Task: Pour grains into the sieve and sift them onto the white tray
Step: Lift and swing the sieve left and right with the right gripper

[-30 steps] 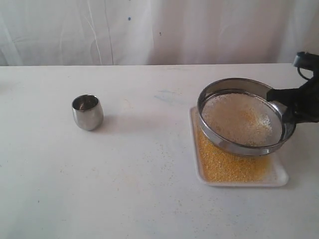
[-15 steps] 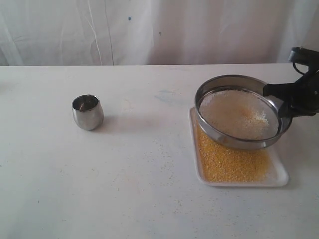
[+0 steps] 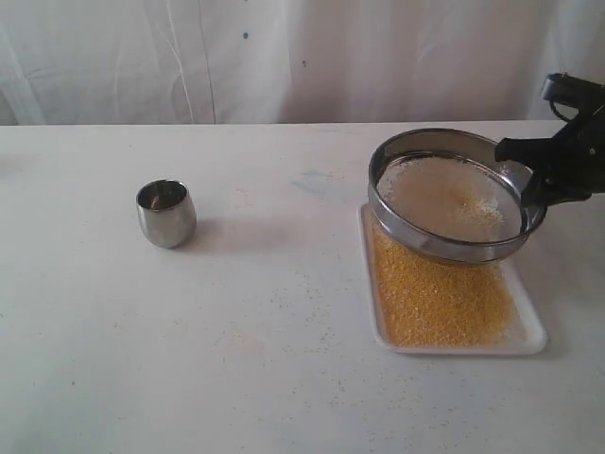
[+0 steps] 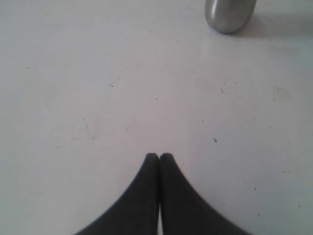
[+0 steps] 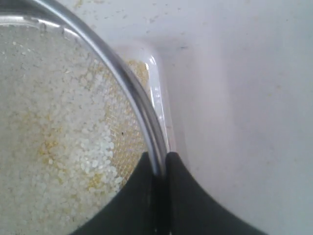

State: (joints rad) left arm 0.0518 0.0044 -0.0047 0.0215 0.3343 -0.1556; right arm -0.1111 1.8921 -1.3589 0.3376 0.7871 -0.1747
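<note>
My right gripper [image 3: 529, 180] is shut on the rim of the sieve [image 3: 416, 240], holding it tilted in the air over the far part of the white tray [image 3: 531, 333]. Pale, coarse grains [image 3: 444, 197] lie on the mesh, and a layer of fine yellow grains [image 3: 437, 298] covers the tray below. In the right wrist view the fingers [image 5: 183, 191] pinch the sieve's steel rim [image 5: 128, 83], one inside and one outside, with whitish grains [image 5: 58, 147] beside them. My left gripper [image 4: 159, 157] is shut on nothing, low over bare table.
A small rounded steel cup [image 3: 166, 213] stands upright on the white table [image 3: 265, 359] at the left; its base [image 4: 230, 14] shows in the left wrist view. Stray grains speckle the table near the tray. A white curtain [image 3: 284, 57] hangs behind.
The right gripper has lifted the sieve and carried it toward the far end of the tray, uncovering more of the yellow grains. The left gripper and cup have not moved.
</note>
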